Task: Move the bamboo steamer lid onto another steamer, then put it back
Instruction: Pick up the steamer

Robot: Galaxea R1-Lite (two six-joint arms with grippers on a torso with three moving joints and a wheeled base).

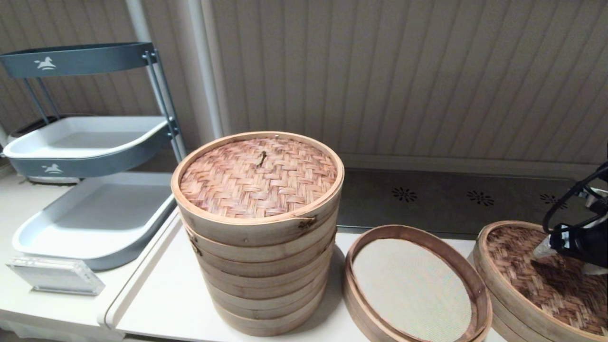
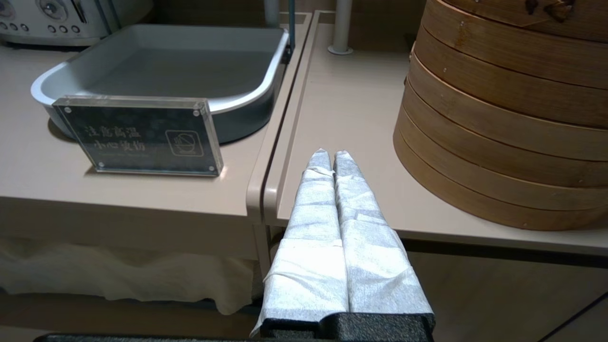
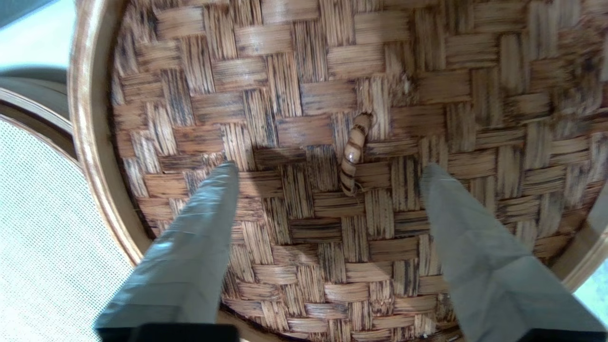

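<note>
The dark mottled bamboo steamer lid [image 1: 541, 280] rests on a steamer at the front right of the table. My right gripper [image 3: 327, 168] hovers open just above the lid [image 3: 304, 142], its wrapped fingers spread to either side of the small centre loop [image 3: 352, 152]. Left of the lid lies the low steamer [image 1: 414, 287] with a dark reddish rim and flat cream liner, uncovered; its liner [image 3: 42, 228] shows in the right wrist view. My left gripper [image 2: 327, 154] is parked, shut and empty, at the table's front edge.
A tall pale stack of steamers [image 1: 259, 228] with a reddish-tan woven lid stands mid-table; its side [image 2: 503, 118] is near my left gripper. A grey tiered tray rack [image 1: 90, 209] and a small acrylic sign [image 2: 137, 135] sit on the left counter.
</note>
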